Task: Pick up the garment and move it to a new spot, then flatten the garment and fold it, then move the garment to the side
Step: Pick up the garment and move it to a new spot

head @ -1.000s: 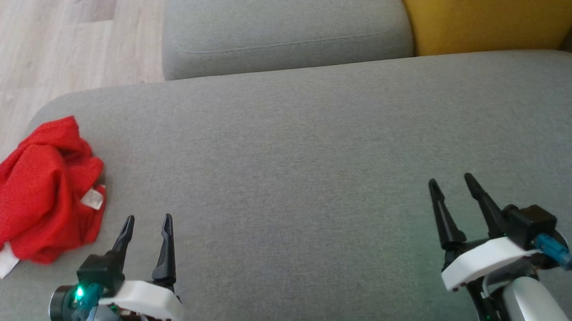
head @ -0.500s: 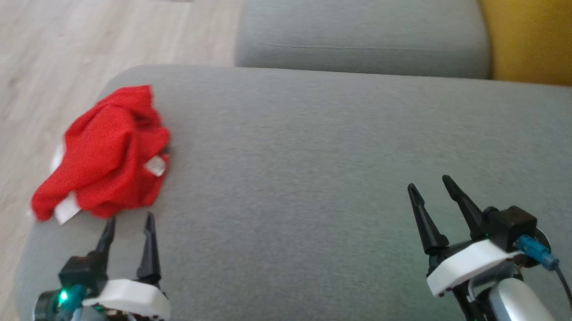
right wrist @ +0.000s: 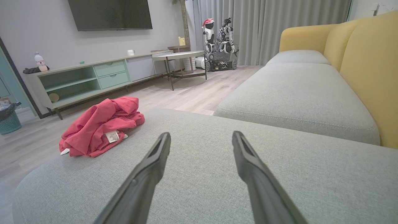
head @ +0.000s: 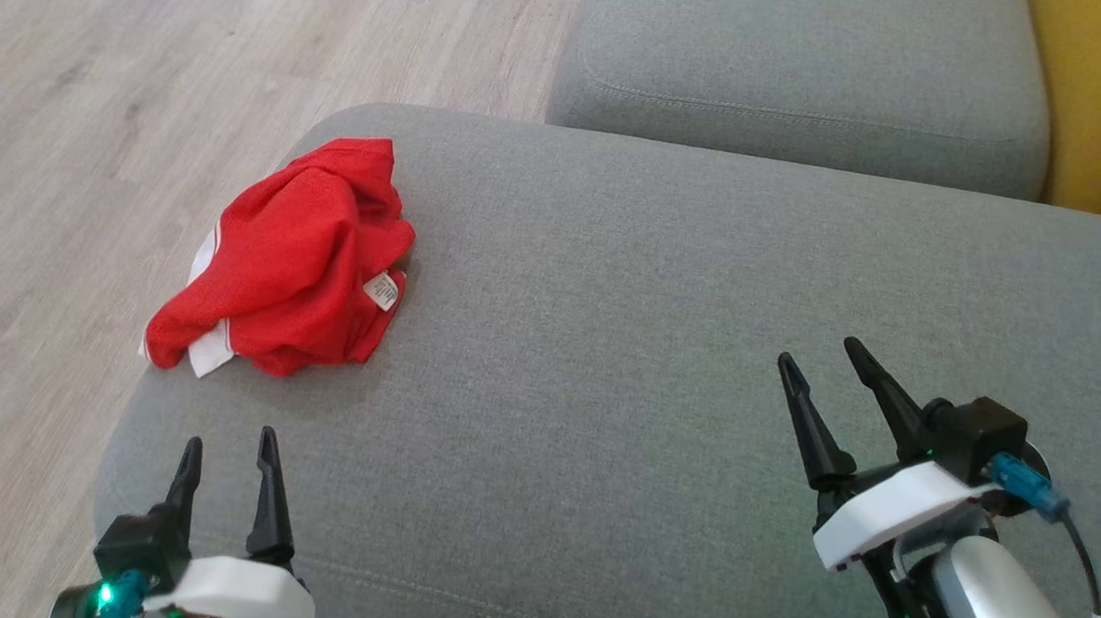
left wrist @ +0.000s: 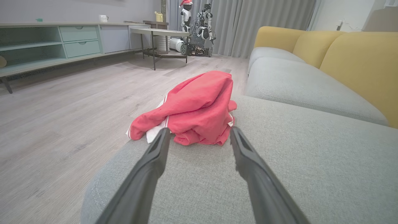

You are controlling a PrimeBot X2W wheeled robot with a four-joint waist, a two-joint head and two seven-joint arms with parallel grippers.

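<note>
Item under inspection: the red garment [head: 297,255]. It lies crumpled in a loose heap at the far left corner of the grey seat cushion [head: 626,343], with one edge close to the drop to the wooden floor [head: 62,182].

The left gripper [head: 227,441] hovers near the heap, fingers pointing at it, jaws wide and empty. The right gripper [head: 819,353] is well apart to the right, likewise wide and empty.

I judge the cloth light, soft and limp. It will sag and trail when lifted, and a shallow pinch may catch only one layer and slip. The thick bunched ridge along the top offers the surest hold. The white-trimmed hem [head: 210,354] at the near left is a second option. A sewn label [head: 382,291] faces up.
</note>
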